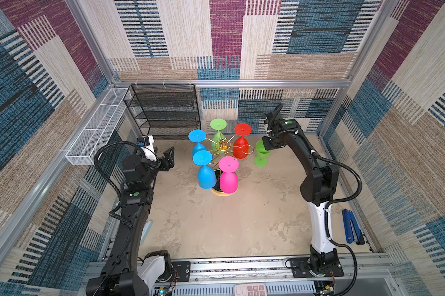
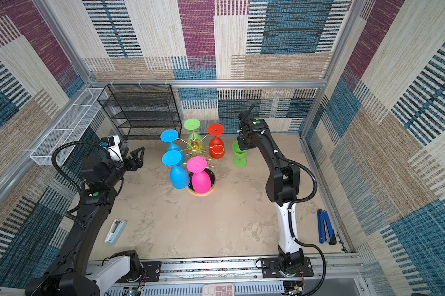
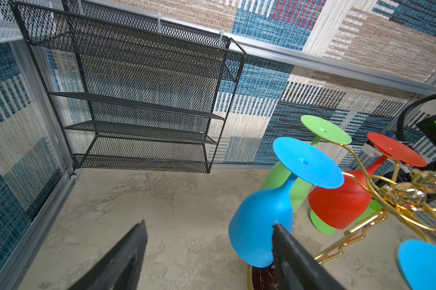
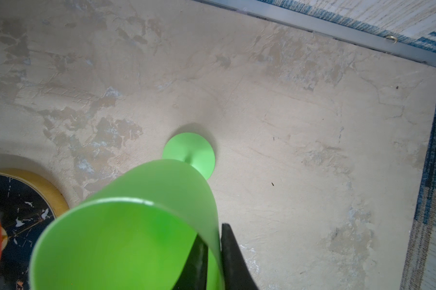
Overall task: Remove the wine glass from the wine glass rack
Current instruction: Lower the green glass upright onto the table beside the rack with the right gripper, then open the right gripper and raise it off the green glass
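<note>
The gold wine glass rack (image 1: 222, 146) (image 2: 194, 146) (image 3: 397, 193) stands mid-table on a black marbled base (image 4: 18, 200). Hanging upside down on it are two blue glasses (image 1: 206, 176), a pink one (image 1: 228, 180), a red one (image 1: 240, 150) and a green one (image 1: 218, 132). A green wine glass (image 1: 262, 153) (image 2: 239, 155) (image 4: 136, 226) stands upright on the table just right of the rack. My right gripper (image 4: 213, 232) pinches its rim, one finger inside the bowl and one outside. My left gripper (image 1: 169, 159) (image 3: 209, 223) is open left of the rack, beside a blue glass (image 3: 259, 226).
A black mesh shelf (image 1: 165, 112) stands against the back wall and a white mesh basket (image 1: 96, 128) hangs on the left wall. A blue stapler (image 1: 351, 226) lies at the right edge. A pale handheld device (image 2: 115, 230) lies front left.
</note>
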